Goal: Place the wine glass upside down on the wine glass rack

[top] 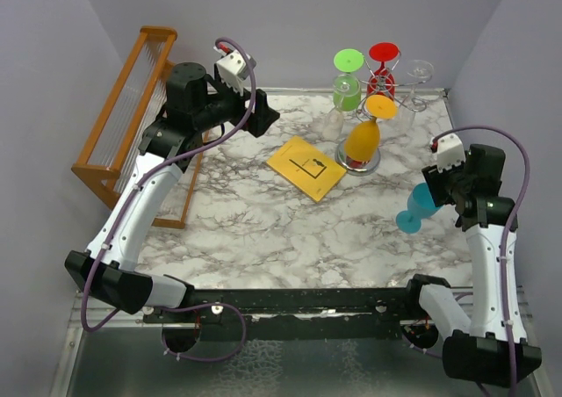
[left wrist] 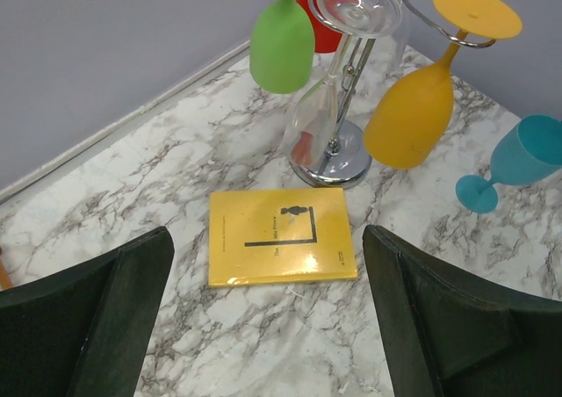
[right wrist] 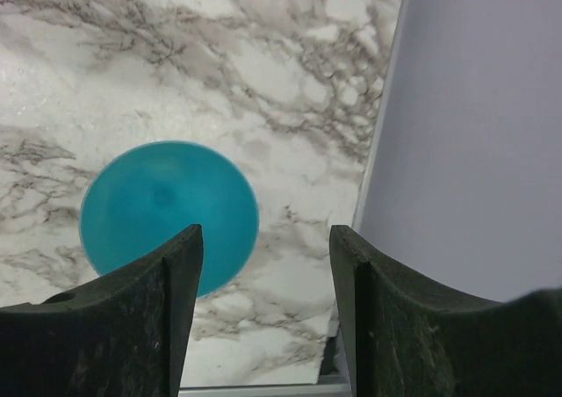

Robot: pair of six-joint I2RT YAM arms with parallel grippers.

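teal wine glass [top: 420, 207] sits by our right end effector [top: 436, 192] — not yet grasped, upright on the worktop [top: 263, 230]; our left end effector [left wrist: 268, 318] hangs released near the wine glass rack [top: 373, 116].

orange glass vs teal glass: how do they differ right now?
The orange glass hangs upside down on the wire rack, foot up; the teal glass is off the rack, upright on the table, beside the right gripper. Orange sits mid-table by the yellow booklet; teal is near the right wall. Both are opaque coloured stemware.
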